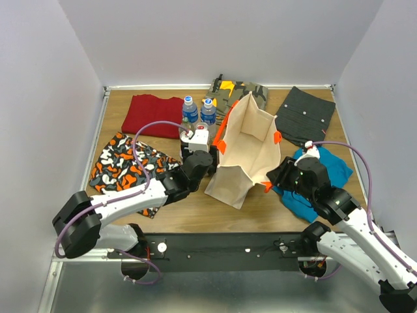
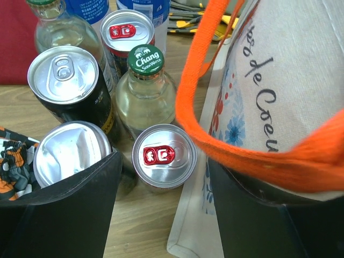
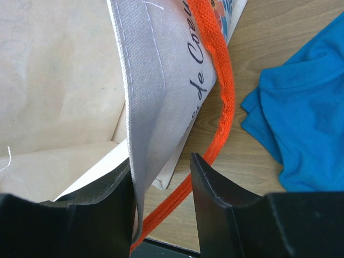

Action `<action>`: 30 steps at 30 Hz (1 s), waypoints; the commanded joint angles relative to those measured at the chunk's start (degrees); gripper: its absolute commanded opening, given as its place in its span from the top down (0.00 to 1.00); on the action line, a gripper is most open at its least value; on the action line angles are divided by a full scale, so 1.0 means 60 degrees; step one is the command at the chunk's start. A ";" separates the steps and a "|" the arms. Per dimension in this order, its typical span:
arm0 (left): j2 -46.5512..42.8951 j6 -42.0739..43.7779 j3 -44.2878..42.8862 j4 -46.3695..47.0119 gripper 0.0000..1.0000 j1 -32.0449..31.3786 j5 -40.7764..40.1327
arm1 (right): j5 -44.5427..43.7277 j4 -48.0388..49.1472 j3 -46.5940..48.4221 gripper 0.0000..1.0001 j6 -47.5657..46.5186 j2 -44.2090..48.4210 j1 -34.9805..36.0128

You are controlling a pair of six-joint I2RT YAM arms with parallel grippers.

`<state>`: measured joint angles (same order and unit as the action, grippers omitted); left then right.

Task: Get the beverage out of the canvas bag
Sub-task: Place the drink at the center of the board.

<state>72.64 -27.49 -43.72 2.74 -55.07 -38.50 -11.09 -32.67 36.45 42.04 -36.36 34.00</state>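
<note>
The canvas bag [image 1: 251, 147] stands tilted and wide open mid-table, its inside showing only bare cloth. Several beverages stand outside it on the left: two water bottles [image 1: 189, 111], two green-capped glass bottles [image 2: 145, 91], a black can [image 2: 67, 83] and two red-tab cans [image 2: 164, 158]. My left gripper [image 1: 207, 163] [image 2: 164, 183] is open beside the bag's left wall. One red-tab can stands just past its fingertips, and an orange handle [image 2: 215, 129] drapes over its right finger. My right gripper [image 1: 272, 177] [image 3: 161, 166] is open around the bag's right rim [image 3: 156, 97], which lies against its left finger.
Folded clothes ring the bag: red [image 1: 153, 114], camouflage [image 1: 238, 91], dark grey [image 1: 306, 114], blue [image 1: 326, 169] [image 3: 301, 118] and an orange-and-black patterned one [image 1: 124, 166]. A crumpled silver can [image 2: 70, 156] sits against my left finger. White walls close in the table.
</note>
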 commanded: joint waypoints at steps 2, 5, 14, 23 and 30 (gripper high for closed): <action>-0.0505 -0.0048 -0.0213 -0.0032 0.25 0.0023 0.0264 | -0.0041 -0.0137 -0.0156 0.49 -0.0020 0.0054 -0.0041; -0.0637 0.0010 -0.0315 -0.0091 0.25 0.0023 0.0337 | -0.0027 -0.0122 -0.0156 0.49 -0.0049 0.0039 -0.0041; -0.1018 0.0157 -0.0593 -0.0369 0.25 0.0037 0.0294 | -0.0056 -0.0137 -0.0156 0.49 -0.0034 0.0039 -0.0041; -0.1545 0.0055 -0.0477 -0.1043 0.21 0.0067 -0.0366 | -0.0041 -0.0122 -0.0156 0.49 -0.0020 0.0010 -0.0041; -0.1765 -0.0617 -0.0081 -0.1086 0.21 0.0257 0.0074 | -0.0026 -0.0151 -0.0142 0.48 -0.0020 0.0068 -0.0041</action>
<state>63.64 -27.66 -45.60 -2.83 -54.35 -38.17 -11.09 -32.67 36.45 42.04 -36.36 34.00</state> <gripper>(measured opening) 0.792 0.512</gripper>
